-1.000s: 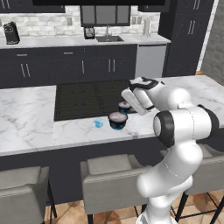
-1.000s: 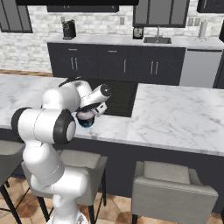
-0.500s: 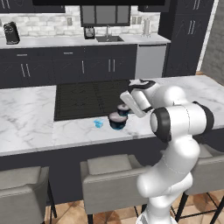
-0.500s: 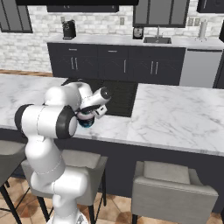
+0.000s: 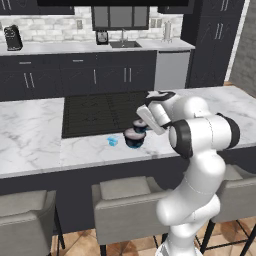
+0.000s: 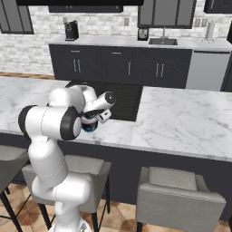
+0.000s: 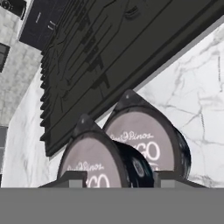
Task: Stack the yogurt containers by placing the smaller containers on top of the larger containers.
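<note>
— Starting at the left: what of the tiny light-blue cup (image 5: 112,141)?
— Sits alone on the marble surface (image 5: 30,135), just in front of the black cooktop (image 5: 95,112). Nothing on it, nothing under it. Not stacked yet.

— Next along?
— Big dark cup (image 5: 134,137) with the pale top, just beside the blue one and apart from it. Stands upright near the front edge. Bare on top, so ready to take a load.

— And right of that?
— Smaller dark cup (image 5: 140,125), held just above the big one, slightly to its right. Seen from the hand, lies lowest and nearest, with the big one just past it. Raised a little.

— State of the fingers (image 7: 72,179)?
— Down at the smaller dark cup, one tip to each side, drawn in fairly narrow. Clamped on it.

— So how far along?
— Partway, by the look of it. No cup on another anywhere. Left to do: smaller dark cup onto the big one, then probably the blue one on top.
</note>
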Robot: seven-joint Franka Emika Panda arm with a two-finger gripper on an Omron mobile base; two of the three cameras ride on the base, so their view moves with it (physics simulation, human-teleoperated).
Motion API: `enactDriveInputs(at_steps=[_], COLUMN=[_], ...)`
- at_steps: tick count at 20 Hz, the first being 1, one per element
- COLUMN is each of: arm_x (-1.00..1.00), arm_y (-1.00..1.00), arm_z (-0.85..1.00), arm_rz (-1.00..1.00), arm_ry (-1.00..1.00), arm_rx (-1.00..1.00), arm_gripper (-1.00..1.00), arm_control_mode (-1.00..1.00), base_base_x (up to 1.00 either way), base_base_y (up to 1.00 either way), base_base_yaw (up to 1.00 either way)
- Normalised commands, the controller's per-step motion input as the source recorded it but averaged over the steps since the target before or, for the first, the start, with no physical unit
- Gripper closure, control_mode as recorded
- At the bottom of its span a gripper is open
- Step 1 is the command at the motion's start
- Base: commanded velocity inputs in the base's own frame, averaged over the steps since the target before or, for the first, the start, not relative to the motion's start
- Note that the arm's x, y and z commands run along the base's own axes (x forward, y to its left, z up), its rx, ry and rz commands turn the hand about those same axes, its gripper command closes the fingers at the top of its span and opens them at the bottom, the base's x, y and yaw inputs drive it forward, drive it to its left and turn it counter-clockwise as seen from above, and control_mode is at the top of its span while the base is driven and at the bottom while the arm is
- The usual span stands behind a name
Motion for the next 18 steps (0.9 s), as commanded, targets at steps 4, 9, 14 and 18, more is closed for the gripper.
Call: enactDriveInputs(at_steps=[4,9,14,18], arm_x=[0.08,0.09,0.01,0.01], arm_y=[0.08,0.12,0.05,0.0], arm_z=[-0.03,-0.05,-0.08,-0.09], arm_rz=[0.0,0.0,0.0,0.0], arm_ry=[0.0,0.0,0.0,0.0], arm_rx=[0.0,0.0,0.0,0.0], arm_gripper=[1.0,1.0,1.0,1.0], arm_control_mode=[-1.0,-1.0,-1.0,-1.0], base_base_x=[0.0,0.0,0.0,0.0], base_base_y=[0.0,0.0,0.0,0.0], base_base_yaw=[0.0,0.0,0.0,0.0])
